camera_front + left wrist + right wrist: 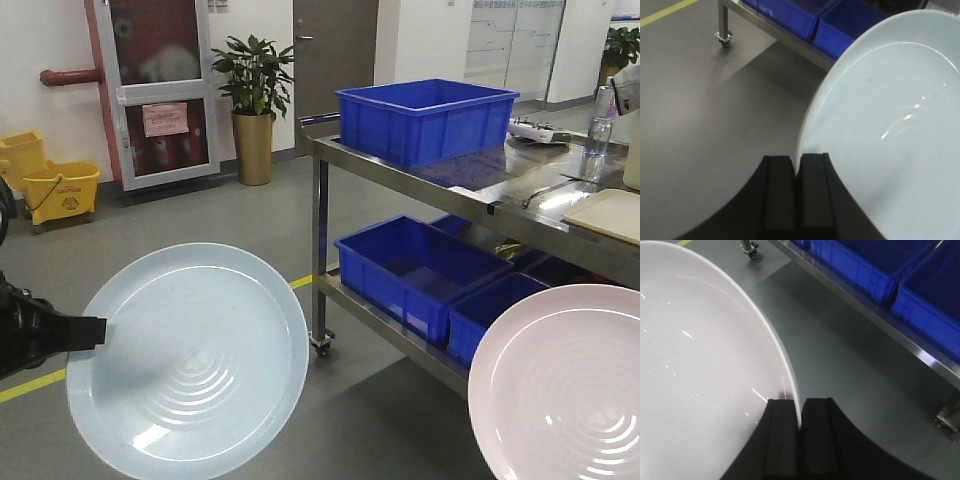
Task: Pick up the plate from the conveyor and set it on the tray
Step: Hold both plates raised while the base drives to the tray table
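Lower left: left gripper point(796, 166) clenched on the rim of the pale blue plate point(190, 350). Lower right: right gripper point(798, 411) pinching the pink plate point(565, 385) at its rim. Both plates look stiff, glossy, likely slippery and breakable; an edge hold suits. Right edge: apparently the tray point(610, 215), cropped, on the steel table point(470, 180).

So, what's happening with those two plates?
Left gripper: jaws shut on blue plate. Right gripper: jaws shut on pink plate. Tray on steel table, nothing blocking in view.

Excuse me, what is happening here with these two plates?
Each arm holds one plate by its rim, above the floor. The left gripper is shut on the light blue plate, the right gripper on the pink plate. The cream tray lies on the steel cart ahead, to the right; neither plate is on it yet.
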Robot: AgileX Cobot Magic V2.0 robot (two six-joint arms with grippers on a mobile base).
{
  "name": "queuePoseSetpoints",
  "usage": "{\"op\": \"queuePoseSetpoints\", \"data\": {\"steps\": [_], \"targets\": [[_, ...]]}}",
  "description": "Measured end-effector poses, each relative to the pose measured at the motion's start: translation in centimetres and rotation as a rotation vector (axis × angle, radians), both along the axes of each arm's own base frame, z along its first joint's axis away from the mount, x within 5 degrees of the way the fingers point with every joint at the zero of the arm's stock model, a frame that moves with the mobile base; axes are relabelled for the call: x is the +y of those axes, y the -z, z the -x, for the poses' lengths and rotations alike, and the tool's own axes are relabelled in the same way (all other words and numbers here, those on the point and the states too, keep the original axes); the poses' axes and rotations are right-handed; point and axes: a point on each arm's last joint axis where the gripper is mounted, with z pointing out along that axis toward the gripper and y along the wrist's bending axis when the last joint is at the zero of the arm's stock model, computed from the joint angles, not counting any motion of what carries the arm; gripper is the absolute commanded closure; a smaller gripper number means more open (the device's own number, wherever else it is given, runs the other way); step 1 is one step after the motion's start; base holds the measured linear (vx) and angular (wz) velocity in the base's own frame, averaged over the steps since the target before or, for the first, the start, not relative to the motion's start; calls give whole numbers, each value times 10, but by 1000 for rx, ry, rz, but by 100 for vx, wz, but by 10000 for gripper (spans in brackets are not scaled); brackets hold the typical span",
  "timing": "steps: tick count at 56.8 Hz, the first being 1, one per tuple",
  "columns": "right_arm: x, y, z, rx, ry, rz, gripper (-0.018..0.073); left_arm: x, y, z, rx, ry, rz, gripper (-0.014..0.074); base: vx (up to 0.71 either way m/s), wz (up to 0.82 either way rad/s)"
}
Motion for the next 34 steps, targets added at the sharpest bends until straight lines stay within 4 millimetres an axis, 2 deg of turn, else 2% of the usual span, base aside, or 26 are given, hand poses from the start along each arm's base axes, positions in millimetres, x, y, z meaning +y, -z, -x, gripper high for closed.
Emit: {"op": "queuePoseSetpoints", "data": {"steps": [34], "targets": [[0,0,0,0,0,-1,569,0,0,0,0,0,-1,598,56,-19]]}}
